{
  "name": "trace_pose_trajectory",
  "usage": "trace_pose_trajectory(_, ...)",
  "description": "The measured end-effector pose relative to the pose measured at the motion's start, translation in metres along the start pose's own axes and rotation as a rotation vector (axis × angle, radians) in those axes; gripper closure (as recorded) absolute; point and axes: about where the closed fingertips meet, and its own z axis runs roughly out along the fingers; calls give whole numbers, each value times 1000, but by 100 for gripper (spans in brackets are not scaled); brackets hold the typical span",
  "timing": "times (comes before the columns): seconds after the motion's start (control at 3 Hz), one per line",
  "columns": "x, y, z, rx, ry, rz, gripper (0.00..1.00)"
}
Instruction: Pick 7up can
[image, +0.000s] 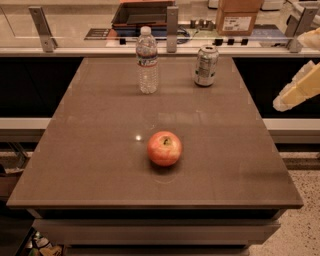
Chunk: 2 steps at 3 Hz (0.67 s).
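The 7up can (206, 65), small and silvery with greenish markings and a pull-tab top, stands upright at the far right of the brown table (100, 165). A pale cream part of my arm with the gripper (298, 88) shows at the right edge of the camera view. It hangs off the table's right side, to the right of the can and a little nearer, well apart from it.
A clear plastic water bottle (148, 60) stands left of the can at the far edge. A red apple (164, 148) lies near the table's middle. Behind the table runs a counter with a glass rail (172, 22), a cardboard box (238, 16) and a dark tray (142, 12).
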Motion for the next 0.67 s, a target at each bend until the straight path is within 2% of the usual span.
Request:
trace_pose_trajectory(0.33,-4,-24,14,15,-91,38,0)
trace_pose_trajectory(0.67,-6,-38,36,28,-150,85,0)
